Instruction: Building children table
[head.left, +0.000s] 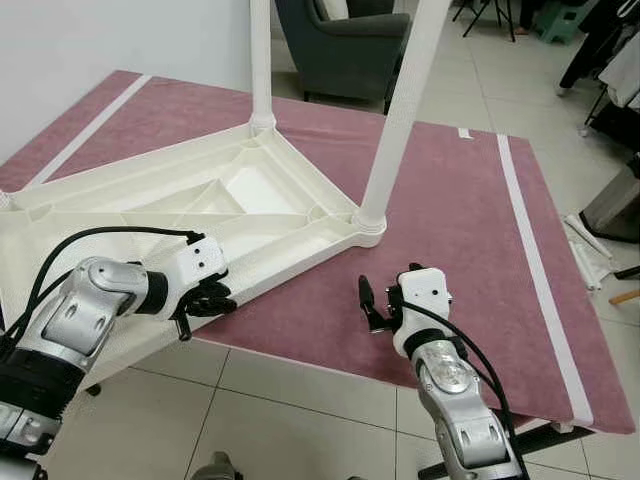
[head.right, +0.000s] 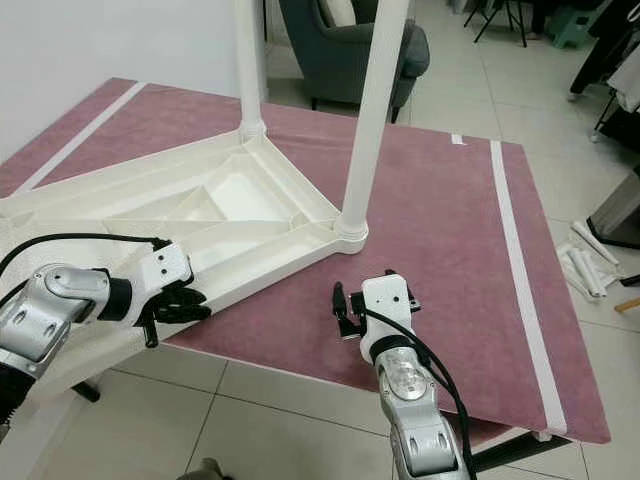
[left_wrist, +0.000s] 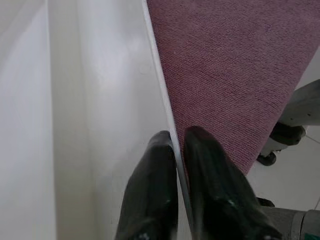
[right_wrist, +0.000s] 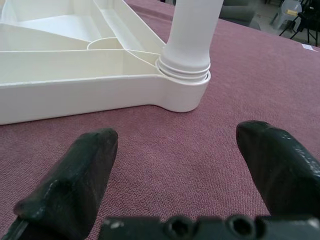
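Two legs (head.left: 400, 110) are fitted to the upturned table (head.left: 250, 215); its lower-left edge is clamped by the left gripper (head.left: 205, 300). The right gripper (head.left: 375, 305) is held wide apart, holding nothing, over bare rug (head.left: 460, 230) at lower centre.

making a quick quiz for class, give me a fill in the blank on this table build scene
1. The white tabletop lies upside down on a ____ mat.
2. ____ legs stand screwed into the tabletop.
3. The left gripper is shut on the tabletop's ____.
4. The right gripper hangs over the mat with its jaws ____.

Missing words: pink; two; edge; open
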